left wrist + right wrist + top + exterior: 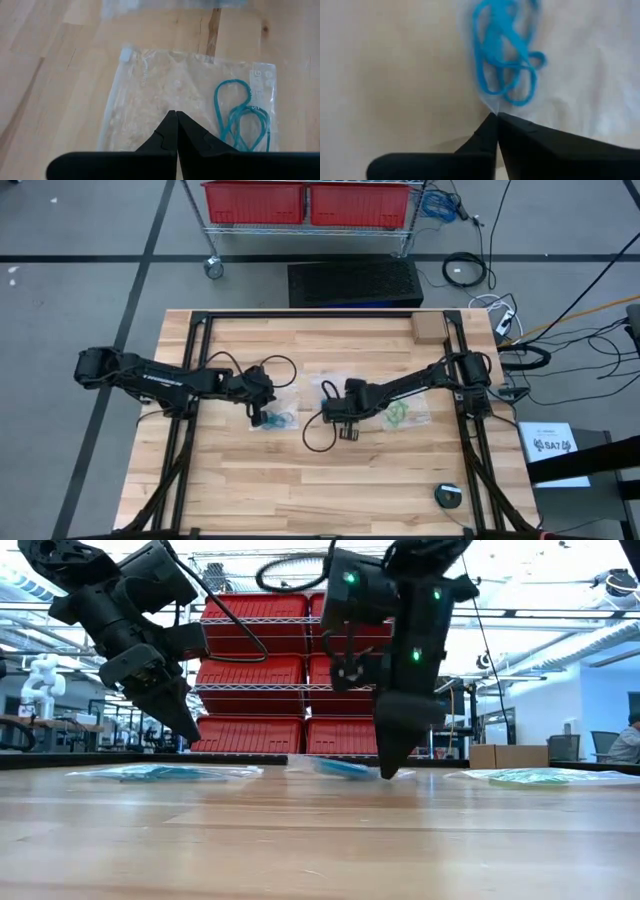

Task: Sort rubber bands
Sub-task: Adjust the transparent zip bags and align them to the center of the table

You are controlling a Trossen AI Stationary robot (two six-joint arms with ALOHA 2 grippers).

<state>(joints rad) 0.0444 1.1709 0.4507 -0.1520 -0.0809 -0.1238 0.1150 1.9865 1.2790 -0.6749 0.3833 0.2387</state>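
Note:
Three clear bags lie on the wooden table. The left bag (165,85) holds teal rubber bands (245,115). My left gripper (175,114) hangs shut above it, clear of it in the low view (190,735). The middle bag (345,768) holds blue rubber bands (505,55). My right gripper (495,116) is shut at this bag's edge, its tips low by the table (385,774). The right bag (400,413) holds green rubber bands and lies flat. My right gripper pinches the middle bag's edge (489,106) between its two fingertips, just beside the blue rubber bands. The fingers slant steeply down from the table's right side. The bag stays low on the table; one layer or several, I cannot tell.
A black cable loop (320,435) hangs in the air by my right gripper. A small cardboard box (428,328) stands at the far right corner and a round grey thing (449,495) lies near the front right. Black frame rails (195,380) run along both sides.

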